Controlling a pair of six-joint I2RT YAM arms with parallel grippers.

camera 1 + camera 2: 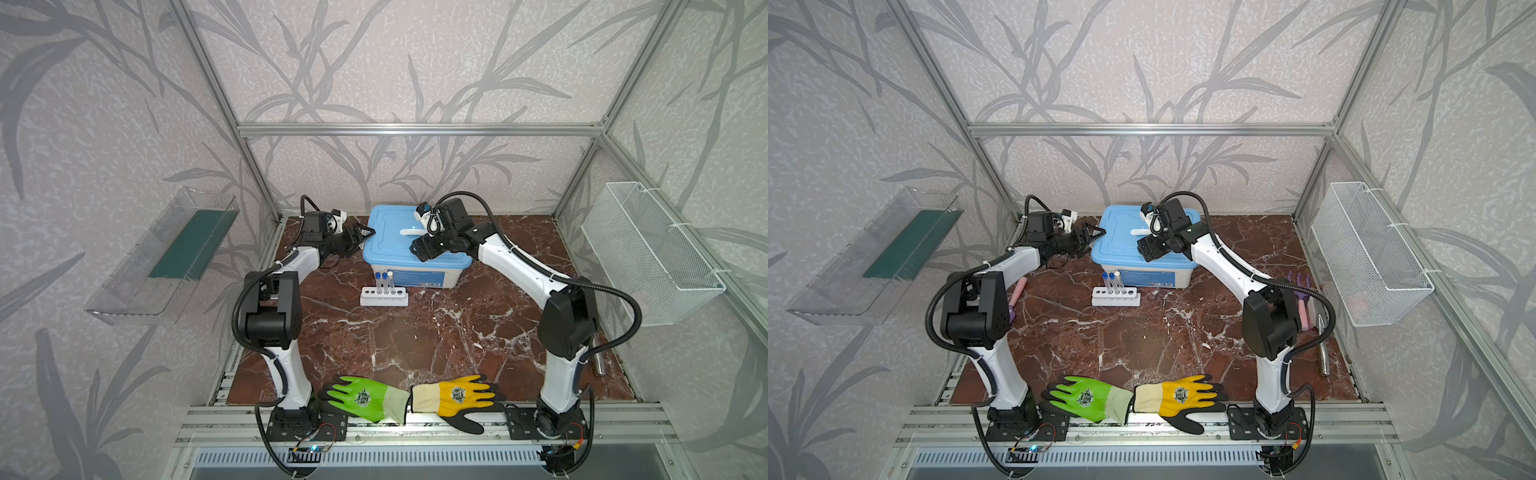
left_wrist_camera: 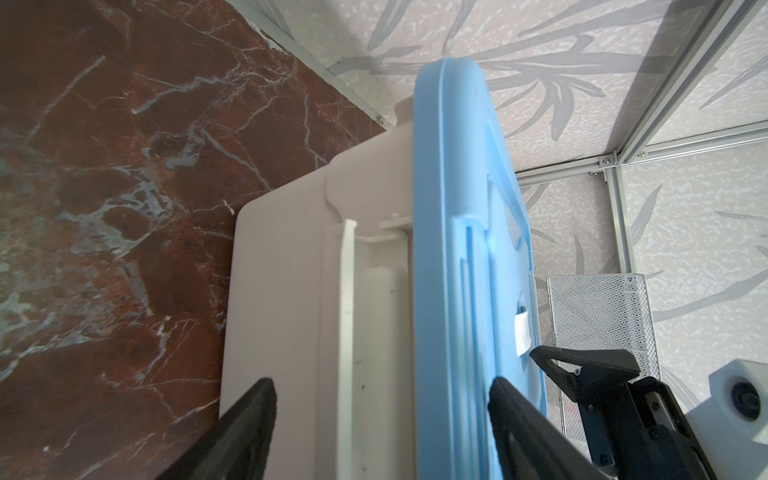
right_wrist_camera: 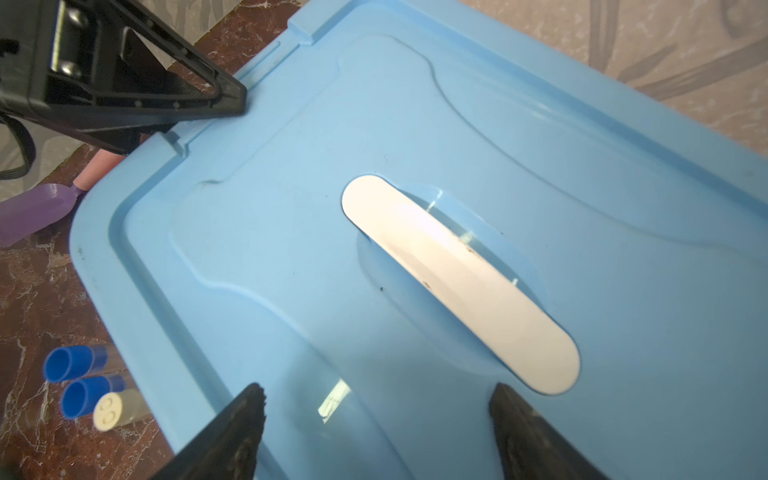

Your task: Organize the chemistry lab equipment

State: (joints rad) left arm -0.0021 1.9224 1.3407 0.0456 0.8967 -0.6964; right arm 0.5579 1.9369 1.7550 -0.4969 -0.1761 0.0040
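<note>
- Left hand (image 2: 380,388) — jaws wide, holding nothing — straddles the left rim of the blue lid (image 1: 386,245).
- Right hand (image 3: 378,392) hovers over the lid's white handle (image 3: 457,282), wide open and empty.
- Three capped test tubes (image 1: 384,280) stand in the white rack (image 1: 384,299) — mid-table (image 1: 415,345), just near of the box (image 1: 415,276).

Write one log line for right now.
left gripper: open, at lid edge | right gripper: open, above lid | rack: three tubes standing | lid: on

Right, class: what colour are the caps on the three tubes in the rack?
Two caps blue, the third cap white; clearest in the right wrist view.
</note>
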